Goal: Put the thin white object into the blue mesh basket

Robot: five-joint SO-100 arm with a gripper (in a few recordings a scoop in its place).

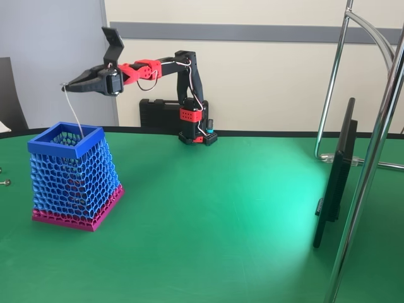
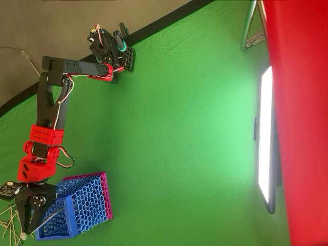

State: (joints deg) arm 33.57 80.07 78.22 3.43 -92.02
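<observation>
The blue mesh basket (image 1: pixel 74 170) stands on the green table at the left, its solid blue rim (image 1: pixel 60 146) on top and a magenta base below. My gripper (image 1: pixel 65 86) hovers just above the rim's far left side, shut on the upper end of the thin white object (image 1: pixel 71 113). This stick hangs down at a slight slant, and its lower end dips inside the basket's opening. From above, the gripper (image 2: pixel 25 225) sits over the basket's (image 2: pixel 82 205) left end.
Several loose thin sticks (image 2: pixel 9 215) lie left of the basket. Small metal bits (image 1: pixel 5 183) rest at the table's left edge. A dark screen (image 1: pixel 334 183) and chrome stand poles (image 1: pixel 372 158) occupy the right side. A black case (image 1: pixel 161 113) sits behind the arm's base (image 1: pixel 197 136).
</observation>
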